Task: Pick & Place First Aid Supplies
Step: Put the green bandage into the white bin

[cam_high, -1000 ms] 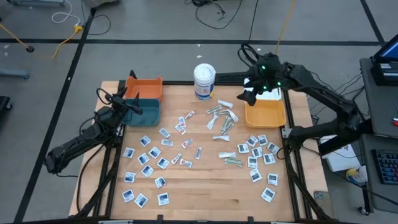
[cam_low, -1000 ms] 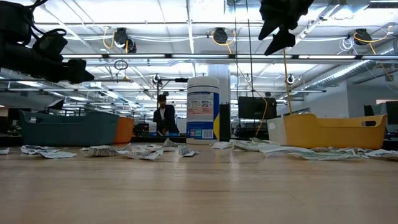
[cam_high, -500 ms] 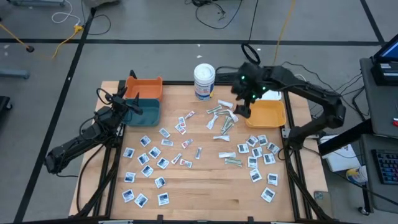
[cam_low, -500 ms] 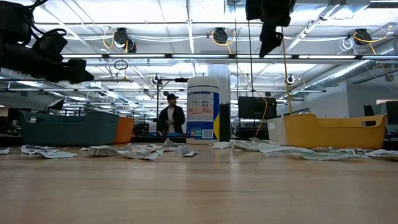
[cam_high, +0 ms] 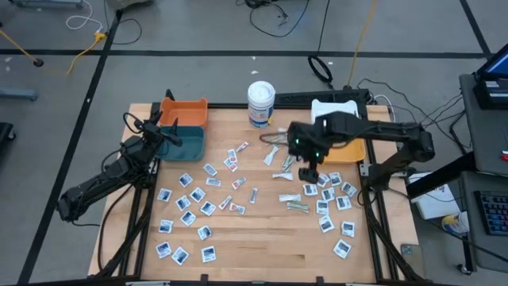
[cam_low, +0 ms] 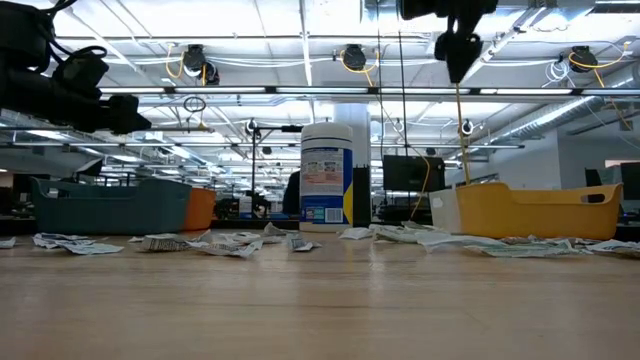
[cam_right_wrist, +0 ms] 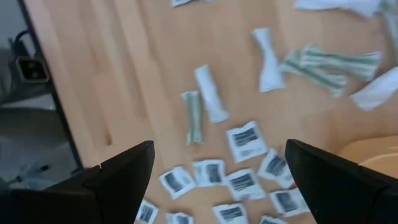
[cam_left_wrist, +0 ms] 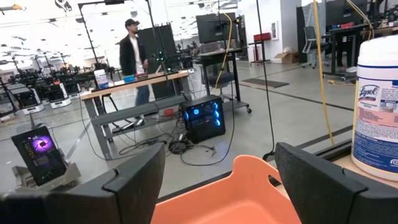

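The first aid supplies lie flat and loose on the wooden table: square white-and-blue sachets at the left point(cam_high: 187, 208) and the right point(cam_high: 329, 195), and narrow wrapped strips point(cam_high: 282, 151) in the middle. My right gripper point(cam_high: 308, 171) hangs open above the right-hand supplies, pointing steeply down. In its wrist view point(cam_right_wrist: 217, 165) sachets point(cam_right_wrist: 244, 142) and strips point(cam_right_wrist: 211, 93) show below it. It holds nothing. My left gripper point(cam_high: 164, 132) waits open and level at the table's left edge, facing the orange bin point(cam_left_wrist: 230, 199).
An orange bin point(cam_high: 184, 110) and a teal bin point(cam_high: 182, 143) stand at the far left. A yellow bin point(cam_high: 349, 148) and a white one point(cam_high: 336, 107) stand at the far right. The tall white tub point(cam_high: 260, 103) is at the far middle. A person point(cam_left_wrist: 134, 59) walks in the room beyond.
My right gripper has swung from the far side toward the table's near edge and a little left. It has sunk slightly and tipped further downward, and stays open over the right-hand supplies. Nothing on the table has moved.
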Controlling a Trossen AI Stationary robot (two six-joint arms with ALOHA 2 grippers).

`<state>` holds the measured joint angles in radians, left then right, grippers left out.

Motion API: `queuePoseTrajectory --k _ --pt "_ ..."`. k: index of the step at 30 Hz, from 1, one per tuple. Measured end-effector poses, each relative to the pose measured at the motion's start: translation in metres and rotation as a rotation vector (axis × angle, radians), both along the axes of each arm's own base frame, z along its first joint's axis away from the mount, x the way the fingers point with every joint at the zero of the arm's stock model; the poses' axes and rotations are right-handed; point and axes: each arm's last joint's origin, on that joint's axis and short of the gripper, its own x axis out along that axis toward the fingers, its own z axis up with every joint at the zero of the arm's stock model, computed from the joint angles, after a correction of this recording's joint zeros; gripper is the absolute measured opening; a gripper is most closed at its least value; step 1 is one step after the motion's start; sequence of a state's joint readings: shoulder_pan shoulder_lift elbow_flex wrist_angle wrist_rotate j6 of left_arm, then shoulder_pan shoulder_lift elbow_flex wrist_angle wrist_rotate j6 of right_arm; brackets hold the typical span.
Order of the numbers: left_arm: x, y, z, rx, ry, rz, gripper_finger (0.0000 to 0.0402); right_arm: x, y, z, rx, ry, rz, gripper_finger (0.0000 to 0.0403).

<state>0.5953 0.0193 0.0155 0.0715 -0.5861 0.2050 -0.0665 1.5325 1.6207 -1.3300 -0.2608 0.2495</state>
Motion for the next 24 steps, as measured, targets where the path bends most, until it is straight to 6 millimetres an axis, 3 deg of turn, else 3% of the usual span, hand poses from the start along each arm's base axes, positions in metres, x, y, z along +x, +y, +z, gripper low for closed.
queuePoseTrajectory --k 11,19,24 --pt "0.0 0.0 0.0 0.0 0.0 0.0 0.0308 -0.004 0.061 0.0 0.03 0.037 0.091 0.0359" --pt "0.0 0.0 0.0 0.0 0.0 0.0 0.0308 -0.005 0.08 -0.001 -0.066 0.014 0.044 0.0359" --pt "0.0 0.0 0.0 0.0 0.0 0.0 0.0308 -0.008 0.089 -0.019 -0.089 0.059 0.002 0.0359"
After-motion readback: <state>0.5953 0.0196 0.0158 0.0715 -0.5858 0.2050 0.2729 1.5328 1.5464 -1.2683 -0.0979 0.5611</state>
